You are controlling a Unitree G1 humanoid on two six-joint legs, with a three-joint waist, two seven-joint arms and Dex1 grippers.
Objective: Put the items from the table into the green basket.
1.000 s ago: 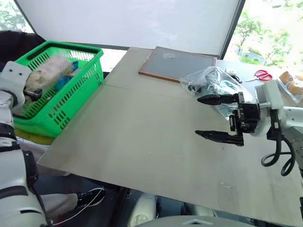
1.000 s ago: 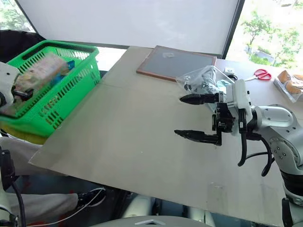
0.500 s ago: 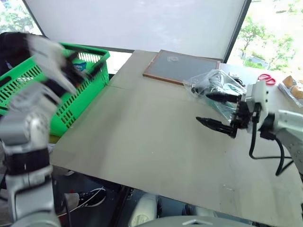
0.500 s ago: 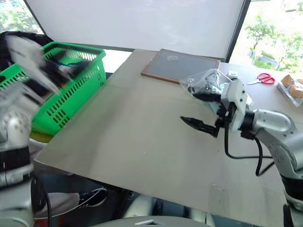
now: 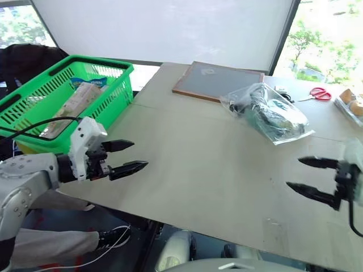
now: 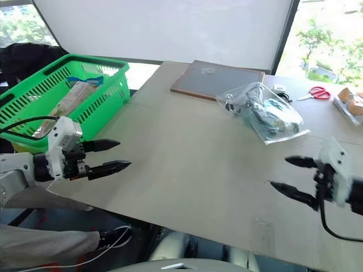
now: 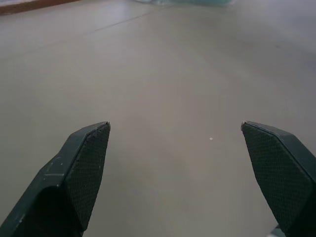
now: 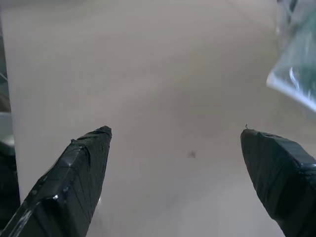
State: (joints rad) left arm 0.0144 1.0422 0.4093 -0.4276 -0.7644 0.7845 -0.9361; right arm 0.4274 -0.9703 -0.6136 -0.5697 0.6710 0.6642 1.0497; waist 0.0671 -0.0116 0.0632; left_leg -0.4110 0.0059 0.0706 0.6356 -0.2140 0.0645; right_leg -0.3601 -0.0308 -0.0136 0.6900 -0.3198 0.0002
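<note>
Both items lie inside the green basket (image 5: 116, 71) at the bench's (image 5: 193, 158) far left corner: pink box (image 5: 74, 105) w/ blue packet (image 5: 89, 83) behind it. Left gripper (image 5: 129, 157) near the basket's front, right gripper (image 5: 306, 177) well apart from it; jaws released, empty. Judged near done: pull arms back w/o snagging the basket rim.

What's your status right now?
Left gripper open, empty; right gripper open, empty. Long flat pink box in bright green plastic basket. Clear plastic bag remains on beige table.
</note>
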